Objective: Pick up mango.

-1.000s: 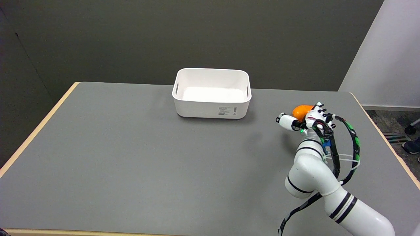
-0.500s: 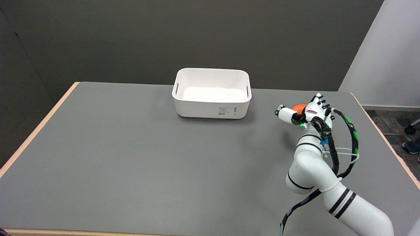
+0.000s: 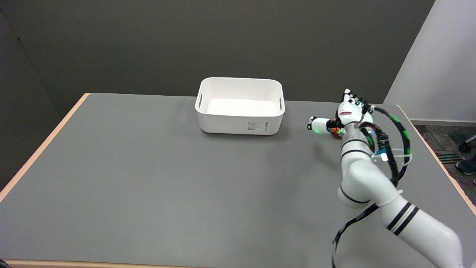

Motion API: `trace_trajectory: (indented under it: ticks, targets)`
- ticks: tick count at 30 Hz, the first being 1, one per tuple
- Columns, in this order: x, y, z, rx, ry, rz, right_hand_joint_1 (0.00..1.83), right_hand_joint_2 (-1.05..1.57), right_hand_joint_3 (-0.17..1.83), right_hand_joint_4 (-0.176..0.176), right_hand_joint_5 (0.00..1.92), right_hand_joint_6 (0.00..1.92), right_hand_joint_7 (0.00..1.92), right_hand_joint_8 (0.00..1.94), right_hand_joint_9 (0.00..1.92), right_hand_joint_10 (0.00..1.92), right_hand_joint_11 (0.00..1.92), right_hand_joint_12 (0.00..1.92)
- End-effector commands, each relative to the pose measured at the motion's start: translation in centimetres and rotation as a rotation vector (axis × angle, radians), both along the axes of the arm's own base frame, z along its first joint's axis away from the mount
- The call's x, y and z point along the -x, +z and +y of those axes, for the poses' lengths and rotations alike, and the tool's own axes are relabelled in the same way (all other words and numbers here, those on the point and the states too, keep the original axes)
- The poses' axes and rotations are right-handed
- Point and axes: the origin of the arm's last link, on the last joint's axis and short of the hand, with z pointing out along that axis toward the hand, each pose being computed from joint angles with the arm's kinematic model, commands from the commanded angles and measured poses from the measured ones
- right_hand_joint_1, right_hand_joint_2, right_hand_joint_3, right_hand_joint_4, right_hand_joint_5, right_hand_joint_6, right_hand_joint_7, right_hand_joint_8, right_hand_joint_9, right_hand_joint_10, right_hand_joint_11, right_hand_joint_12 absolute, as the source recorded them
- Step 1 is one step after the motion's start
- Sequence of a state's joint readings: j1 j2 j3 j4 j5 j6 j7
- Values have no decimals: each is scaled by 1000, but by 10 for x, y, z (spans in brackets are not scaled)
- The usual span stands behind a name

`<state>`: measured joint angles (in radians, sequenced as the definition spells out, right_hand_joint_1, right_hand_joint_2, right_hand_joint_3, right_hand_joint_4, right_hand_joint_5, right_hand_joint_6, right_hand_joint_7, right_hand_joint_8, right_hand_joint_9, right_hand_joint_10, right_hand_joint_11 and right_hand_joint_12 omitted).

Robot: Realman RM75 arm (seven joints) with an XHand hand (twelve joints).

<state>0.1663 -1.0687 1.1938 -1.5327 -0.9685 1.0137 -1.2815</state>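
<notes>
One white arm reaches in from the near right; its right hand (image 3: 347, 113) sits over the mango (image 3: 336, 130), only an orange sliver showing beneath the palm. Whether the fingers grip it cannot be told. Farther left stands the white bin (image 3: 240, 106).

Lab: bare grey table (image 3: 148, 178), dark backdrop wall (image 3: 186, 37), cabled robot arm (image 3: 372, 186).

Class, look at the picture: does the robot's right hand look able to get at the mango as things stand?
Probably yes. The right hand is already over the mango, hiding most of it, with nothing between them; the white bin stands apart. Whether the hand grips it cannot be told.
</notes>
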Motion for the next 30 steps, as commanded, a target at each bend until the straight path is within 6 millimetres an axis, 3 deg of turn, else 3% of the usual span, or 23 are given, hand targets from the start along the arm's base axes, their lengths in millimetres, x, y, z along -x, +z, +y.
trace_trajectory:
  ticks: [1, 7, 13, 20, 30]
  targets:
    - [-28, 90, 5, -221, -367, 408, 583, 584, 962, -85, 19, 53, -1, 68, 12, 145, -1, 267]
    - [-24, 130, 22, -279, -494, 447, 526, 562, 937, -58, -1, 80, -1, 29, -1, 138, -1, 228]
    - [-19, 153, 28, -367, -550, 427, 548, 560, 948, -48, -1, 67, -1, -1, -1, 85, -1, 226]
    - [-15, 154, 26, -465, -538, 391, 623, 576, 964, -52, -1, 14, -1, -1, -1, 12, -1, 187]
    - [-21, 140, 15, -563, -471, 345, 565, 562, 929, -44, -1, -1, -1, -1, -1, 15, -1, 192]
